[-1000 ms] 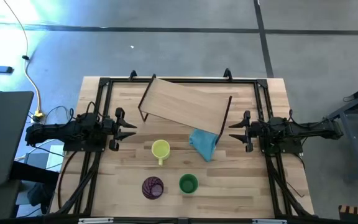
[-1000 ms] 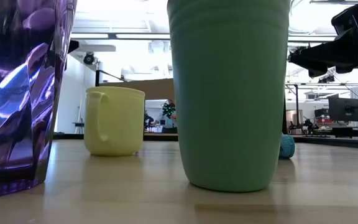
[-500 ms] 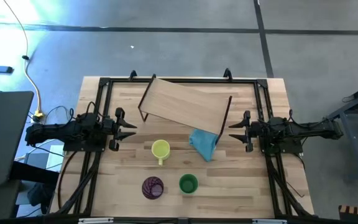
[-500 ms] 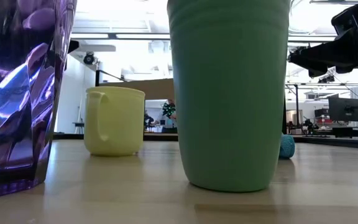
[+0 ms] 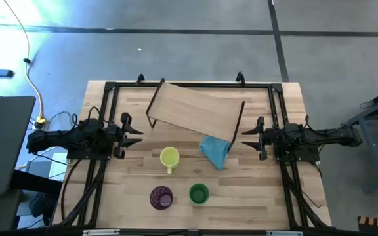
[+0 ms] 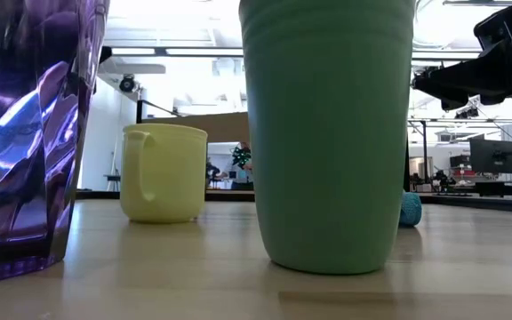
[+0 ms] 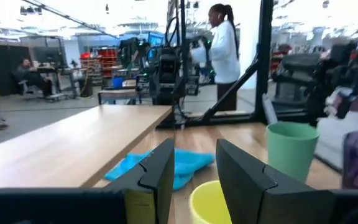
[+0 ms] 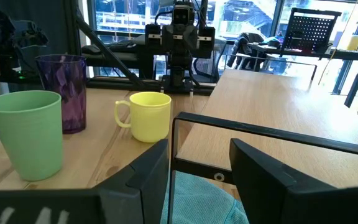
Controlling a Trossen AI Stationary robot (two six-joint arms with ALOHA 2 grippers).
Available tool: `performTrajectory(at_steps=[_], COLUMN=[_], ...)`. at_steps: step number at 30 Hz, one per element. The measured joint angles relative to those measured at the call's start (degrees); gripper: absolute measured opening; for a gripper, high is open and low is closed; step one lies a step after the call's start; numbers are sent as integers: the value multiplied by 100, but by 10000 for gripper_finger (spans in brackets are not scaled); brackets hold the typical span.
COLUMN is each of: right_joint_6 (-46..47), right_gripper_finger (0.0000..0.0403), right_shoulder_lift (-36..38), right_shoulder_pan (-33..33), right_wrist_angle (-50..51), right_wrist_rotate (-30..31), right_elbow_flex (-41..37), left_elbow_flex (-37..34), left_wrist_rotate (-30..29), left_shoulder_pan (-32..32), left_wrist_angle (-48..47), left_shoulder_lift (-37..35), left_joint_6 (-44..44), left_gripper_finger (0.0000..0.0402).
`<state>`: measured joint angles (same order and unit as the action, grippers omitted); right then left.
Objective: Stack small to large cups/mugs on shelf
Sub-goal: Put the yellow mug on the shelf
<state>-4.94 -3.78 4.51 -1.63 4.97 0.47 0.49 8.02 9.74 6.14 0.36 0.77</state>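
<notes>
Wooden shelf (image 5: 192, 111) lies between both arms. No drinkware has moved lately, so stacking hasn't begun. Tumbler (image 5: 161, 197), cup (image 5: 199, 193), mug (image 5: 169, 157) stand between left end effector (image 5: 134, 135) and right end effector (image 5: 249, 136), both apart, empty.

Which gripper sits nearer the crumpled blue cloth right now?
Right. The right gripper is just beside the crumpled blue cloth, while the left gripper is across the table, beyond the small yellow mug.
</notes>
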Motion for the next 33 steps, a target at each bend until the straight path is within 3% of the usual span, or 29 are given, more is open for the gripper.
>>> performTrajectory(at_steps=[8, 11, 19, 29, 33], right_joint_6=[539, 646, 647, 287, 103], right_gripper_finger=[163, 163, 163, 163, 163], right_shoulder_lift=[-1, -1, -1, -1, -1], right_shoulder_pan=[0, 0, 0, 0, 0], right_wrist_angle=[-15, -17, -1, -52, -275], right_wrist_rotate=[0, 0, -2, 285, 393], right_elbow_flex=[2, 0, 1, 2, 1], left_elbow_flex=[2, 2, 2, 2, 4], left_wrist_rotate=[104, 320, -103, 30, 238], left_shoulder_pan=[0, 0, 0, -2, 0], left_wrist_angle=[229, 293, 316, -426, -309], left_shoulder_lift=[-2, -1, -2, 4, 142], left_joint_6=[-695, -1387, -1952, -2805, -3275], left_gripper_finger=[108, 108, 108, 108, 108])
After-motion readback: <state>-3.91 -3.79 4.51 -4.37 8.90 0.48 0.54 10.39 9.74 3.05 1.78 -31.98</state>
